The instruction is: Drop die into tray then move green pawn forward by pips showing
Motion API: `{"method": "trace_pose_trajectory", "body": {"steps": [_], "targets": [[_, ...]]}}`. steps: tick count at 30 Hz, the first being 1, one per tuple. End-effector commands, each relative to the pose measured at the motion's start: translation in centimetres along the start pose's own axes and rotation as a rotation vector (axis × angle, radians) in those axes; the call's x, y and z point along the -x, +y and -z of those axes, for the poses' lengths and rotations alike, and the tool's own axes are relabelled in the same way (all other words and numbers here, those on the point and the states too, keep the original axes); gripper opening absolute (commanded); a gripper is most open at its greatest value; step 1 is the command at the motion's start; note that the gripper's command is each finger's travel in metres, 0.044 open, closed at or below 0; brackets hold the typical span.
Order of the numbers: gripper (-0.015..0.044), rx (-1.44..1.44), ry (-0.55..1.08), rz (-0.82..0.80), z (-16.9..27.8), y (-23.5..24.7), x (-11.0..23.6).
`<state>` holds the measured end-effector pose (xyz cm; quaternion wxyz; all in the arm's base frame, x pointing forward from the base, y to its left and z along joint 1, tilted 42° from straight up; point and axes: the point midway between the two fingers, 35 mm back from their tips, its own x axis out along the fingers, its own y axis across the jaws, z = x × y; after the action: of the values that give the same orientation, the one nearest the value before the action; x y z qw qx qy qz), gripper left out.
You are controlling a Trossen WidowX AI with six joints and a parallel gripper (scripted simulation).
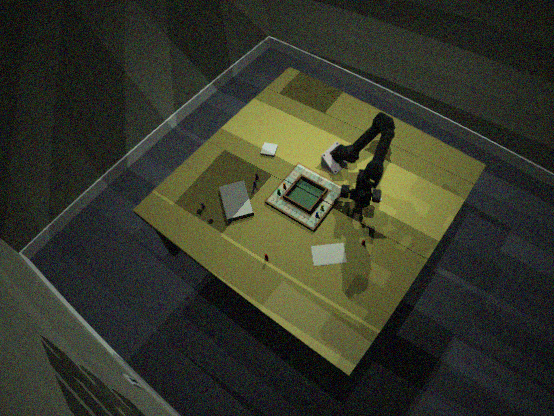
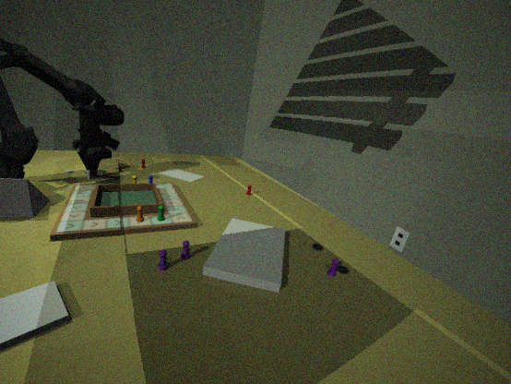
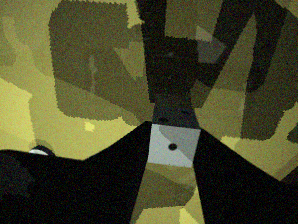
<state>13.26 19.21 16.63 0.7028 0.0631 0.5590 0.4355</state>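
Note:
My gripper (image 3: 172, 130) (image 2: 92, 173) (image 1: 357, 212) is low over the yellow table, just off the game board's (image 2: 83, 224) (image 1: 312, 173) far side. It is shut on the die (image 3: 171, 146), a pale grey cube with one pip on its upper face, which touches both dark fingers. The green-felt tray (image 2: 129, 198) (image 1: 305, 192) sits in the middle of the board. The green pawn (image 2: 160, 213) (image 1: 278, 192) stands on the board's track, on the side away from the arm, beside an orange pawn (image 2: 139, 213).
Yellow (image 2: 134, 179) and blue (image 2: 150, 178) pawns stand on the board's far track. Red pawns (image 2: 143, 162) (image 2: 249, 189) and purple pawns (image 2: 162, 259) (image 2: 185, 249) (image 2: 333, 268) stand on the table. A grey box (image 2: 249, 254) (image 1: 235, 200) and flat white slabs (image 1: 328, 254) (image 2: 28, 314) lie around.

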Motion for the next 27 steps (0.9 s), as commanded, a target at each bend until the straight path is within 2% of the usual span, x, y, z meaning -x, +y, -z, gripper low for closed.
{"method": "trace_pose_trajectory", "body": {"steps": [1, 27], "targets": [[0.0005, -0.008, 0.003, 0.004, 0.0, -0.2, 0.2], [0.0, -0.061, -0.061, 0.082, 0.5, 0.4, 11.7]]}}
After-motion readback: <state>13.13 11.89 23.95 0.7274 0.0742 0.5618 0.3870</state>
